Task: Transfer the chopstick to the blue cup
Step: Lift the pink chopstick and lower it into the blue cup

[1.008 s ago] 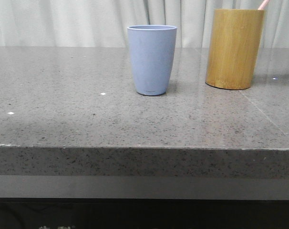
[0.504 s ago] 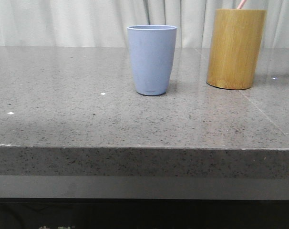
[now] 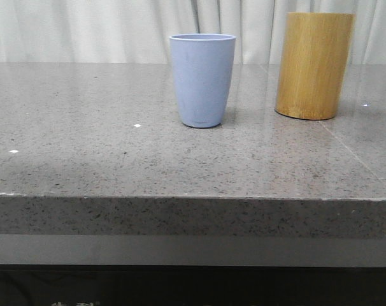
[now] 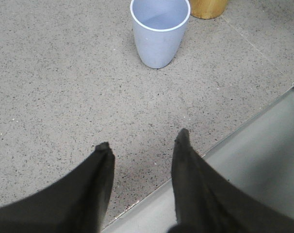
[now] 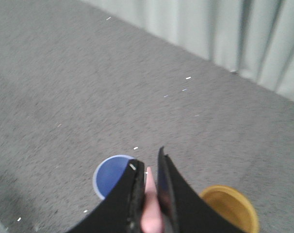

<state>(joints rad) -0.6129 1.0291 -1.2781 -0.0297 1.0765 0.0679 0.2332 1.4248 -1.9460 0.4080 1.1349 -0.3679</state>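
The blue cup (image 3: 202, 80) stands upright mid-table; it also shows in the left wrist view (image 4: 159, 32) and from above in the right wrist view (image 5: 112, 175). My right gripper (image 5: 148, 162) is shut on a pale-pink chopstick (image 5: 150, 204) and holds it high above the table, between the blue cup and the wooden cylinder. It is out of the front view. My left gripper (image 4: 143, 144) is open and empty over the table's front edge, well short of the blue cup.
A taller yellow-brown wooden cylinder (image 3: 314, 65) stands to the right of the blue cup, its open mouth seen in the right wrist view (image 5: 229, 208). A pale curtain (image 3: 85, 29) hangs behind the grey stone table (image 3: 116, 159).
The pink chopstick tip above the wooden cylinder moved left and then rose out of the front view. The cups have not moved.
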